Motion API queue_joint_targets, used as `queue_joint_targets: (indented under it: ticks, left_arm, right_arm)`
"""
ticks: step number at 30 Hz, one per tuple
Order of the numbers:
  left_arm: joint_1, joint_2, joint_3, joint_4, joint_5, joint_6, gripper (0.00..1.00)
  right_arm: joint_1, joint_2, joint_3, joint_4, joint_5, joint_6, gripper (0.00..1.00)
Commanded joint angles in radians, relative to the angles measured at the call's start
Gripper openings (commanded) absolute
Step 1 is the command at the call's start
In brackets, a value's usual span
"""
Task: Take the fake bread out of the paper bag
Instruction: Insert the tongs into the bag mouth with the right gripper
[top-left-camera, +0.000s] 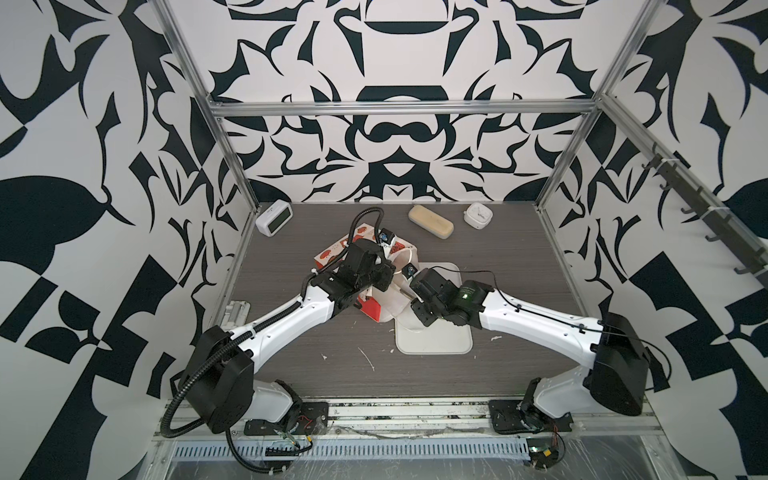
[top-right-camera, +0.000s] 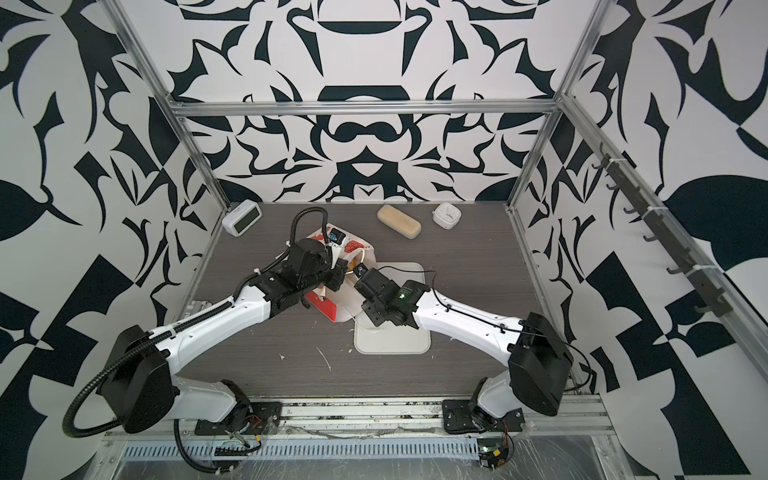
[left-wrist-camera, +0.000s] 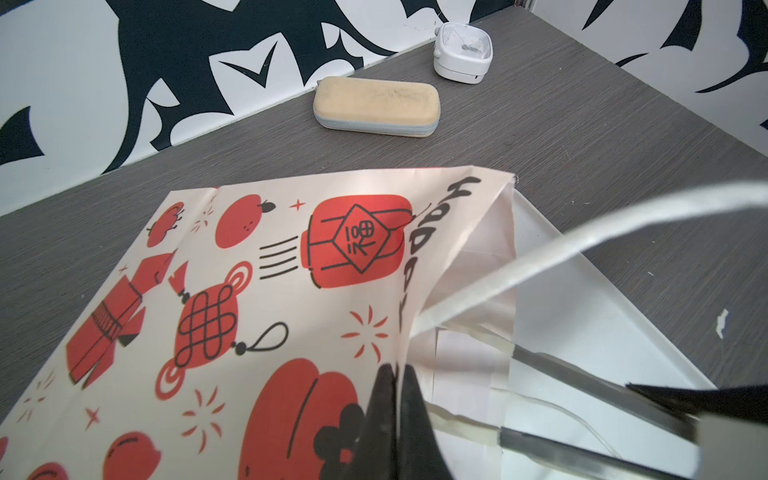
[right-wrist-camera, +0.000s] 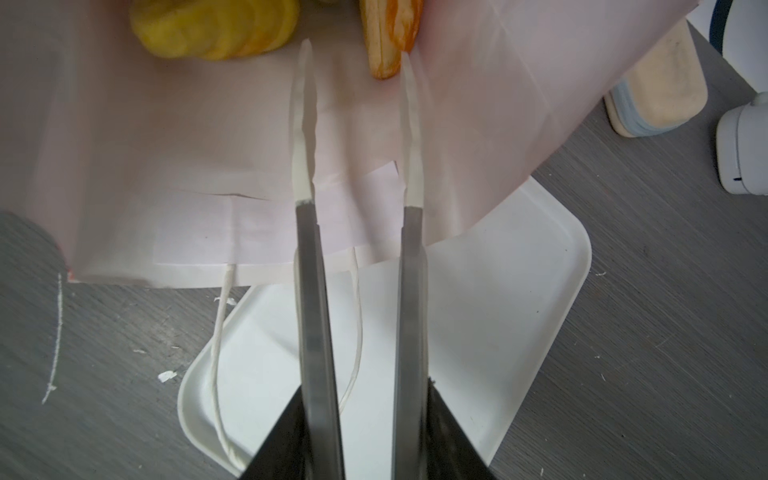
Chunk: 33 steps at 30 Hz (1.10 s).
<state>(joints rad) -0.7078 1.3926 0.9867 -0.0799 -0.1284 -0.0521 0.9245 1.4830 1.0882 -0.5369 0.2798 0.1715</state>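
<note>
The paper bag (top-left-camera: 362, 229) lies on its side, its cream face printed with red motifs (left-wrist-camera: 249, 270) and its mouth over the white tray's (top-left-camera: 436, 340) left side. My left gripper (left-wrist-camera: 399, 374) is shut on the upper edge of the bag's mouth and holds it up. My right gripper (right-wrist-camera: 355, 52) reaches into the white interior (right-wrist-camera: 166, 145), open, with nothing between its long thin fingers (right-wrist-camera: 309, 249). Two pieces of fake bread lie deeper inside. A yellow striped one (right-wrist-camera: 216, 29) sits beside one fingertip. An orange-brown one (right-wrist-camera: 390, 37) lies just past the other. A white cord handle (right-wrist-camera: 220, 353) trails onto the tray.
A pale beige oblong block (top-left-camera: 430, 221) and a small white clock (top-left-camera: 478, 215) stand at the back of the table. A white digital clock (top-left-camera: 274, 217) sits at the back left. Small white paper scraps (top-left-camera: 368, 357) lie on the grey table in front of the tray.
</note>
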Motion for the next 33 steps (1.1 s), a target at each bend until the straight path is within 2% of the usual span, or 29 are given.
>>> queue_joint_targets:
  ticks: [1, 13, 18, 33]
  left_arm:
    - [-0.002, -0.017, -0.023, 0.042, 0.029, -0.020, 0.00]
    - [-0.002, -0.002, -0.024, 0.066, 0.048, -0.038, 0.00]
    - [-0.002, 0.005, -0.024, 0.083, 0.057, -0.053, 0.00]
    - [-0.002, 0.015, -0.009, 0.113, 0.050, -0.088, 0.00]
  right_arm:
    - [-0.010, 0.008, 0.030, 0.072, 0.049, -0.014, 0.43]
    - [-0.068, 0.076, 0.062, 0.129, 0.015, 0.015, 0.42]
    - [-0.069, 0.120, 0.087, 0.142, -0.024, 0.031, 0.43]
    - [-0.071, 0.221, 0.125, 0.176, -0.020, 0.082, 0.40]
